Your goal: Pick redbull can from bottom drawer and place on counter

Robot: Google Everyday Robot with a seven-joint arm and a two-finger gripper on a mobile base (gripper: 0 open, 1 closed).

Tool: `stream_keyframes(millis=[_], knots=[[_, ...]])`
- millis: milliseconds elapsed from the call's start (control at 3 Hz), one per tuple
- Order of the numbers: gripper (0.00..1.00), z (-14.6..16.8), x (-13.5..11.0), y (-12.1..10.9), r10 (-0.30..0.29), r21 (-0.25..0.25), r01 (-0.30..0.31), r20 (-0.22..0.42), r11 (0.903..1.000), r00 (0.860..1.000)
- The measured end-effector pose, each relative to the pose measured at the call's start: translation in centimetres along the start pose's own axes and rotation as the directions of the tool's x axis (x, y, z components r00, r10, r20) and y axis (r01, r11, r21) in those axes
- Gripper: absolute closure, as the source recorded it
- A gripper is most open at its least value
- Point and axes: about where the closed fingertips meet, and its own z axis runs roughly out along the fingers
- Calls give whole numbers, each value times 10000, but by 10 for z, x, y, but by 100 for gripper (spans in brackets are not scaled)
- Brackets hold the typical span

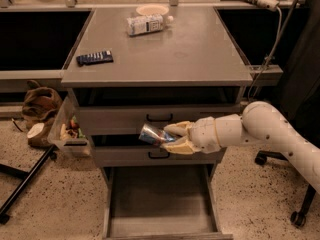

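My gripper [172, 137] is shut on the redbull can [152, 134], a slim silver and blue can held on its side. It hangs in front of the two shallow drawers, between their black handles, well above the open bottom drawer [160, 204], whose grey floor shows nothing on it. The counter [165, 54] is the wide grey top above, higher than the can. My white arm reaches in from the right.
On the counter lie a white labelled bottle [146, 24], a pale bowl [152, 9] and a dark blue remote-like bar [94, 58]. A bin of small items [70, 131] stands at the cabinet's left. A brown bag [39, 106] sits on the floor. A chair base [295, 216] stands at right.
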Motion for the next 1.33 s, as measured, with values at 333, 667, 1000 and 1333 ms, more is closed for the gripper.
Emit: stream_keyframes(millis=[333,667,1000,1333], knots=[[100,-22,-31,-4,-190,53,190,-143,9998,9997],[100,-67,-115,-15,-1007,60,1007,27,9949,9949],[100,-96,-192,-36,-1947,69,1947,10,9808,9809],[100,-94,-246,-79,-3021,419,3034,-334,9520,9527]])
